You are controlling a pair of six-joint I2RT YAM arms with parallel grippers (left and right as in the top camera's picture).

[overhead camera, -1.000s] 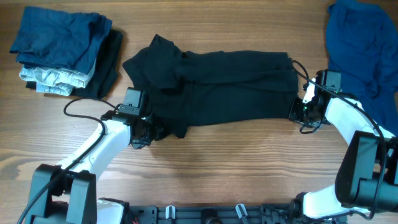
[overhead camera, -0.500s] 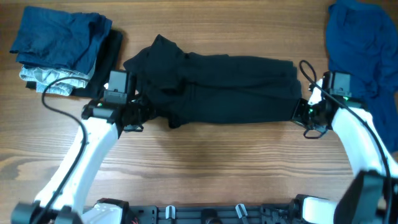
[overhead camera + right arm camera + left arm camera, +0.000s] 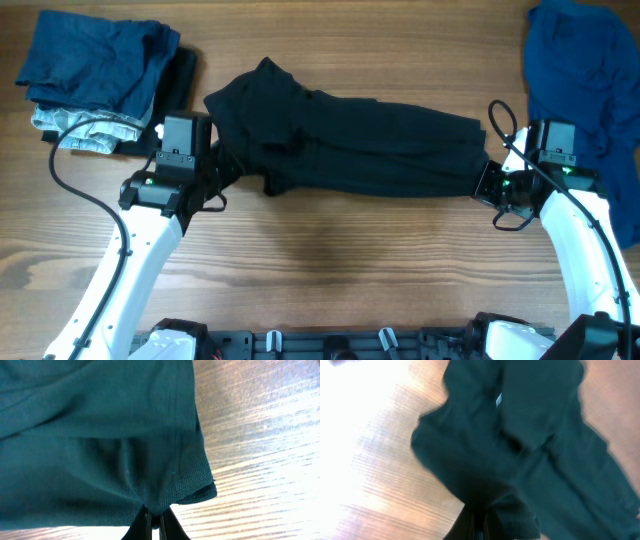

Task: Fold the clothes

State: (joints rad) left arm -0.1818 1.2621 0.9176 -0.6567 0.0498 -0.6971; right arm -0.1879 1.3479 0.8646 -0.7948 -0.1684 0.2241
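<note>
The black shirt [image 3: 350, 145] lies stretched in a long band across the middle of the table, bunched at its left end. My left gripper [image 3: 228, 172] is shut on the shirt's left lower edge; in the left wrist view the fabric [image 3: 520, 435] hangs from the left gripper [image 3: 480, 527], and a small white mark [image 3: 498, 400] shows on it. My right gripper [image 3: 484, 182] is shut on the shirt's right end. In the right wrist view the hem [image 3: 200, 480] is pinched in the right gripper [image 3: 156, 521]. A royal-blue garment [image 3: 585, 90] lies crumpled at the far right.
A stack of folded clothes [image 3: 95, 75], blue on top with grey and black beneath, sits at the back left, close to my left arm. Bare wooden table [image 3: 330, 260] shows in front of the shirt. Cables loop beside both wrists.
Both grippers have moved up from the table, carrying the shirt's ends. The shirt now runs longer and tauter between them. The right jaws closed on the hem.
</note>
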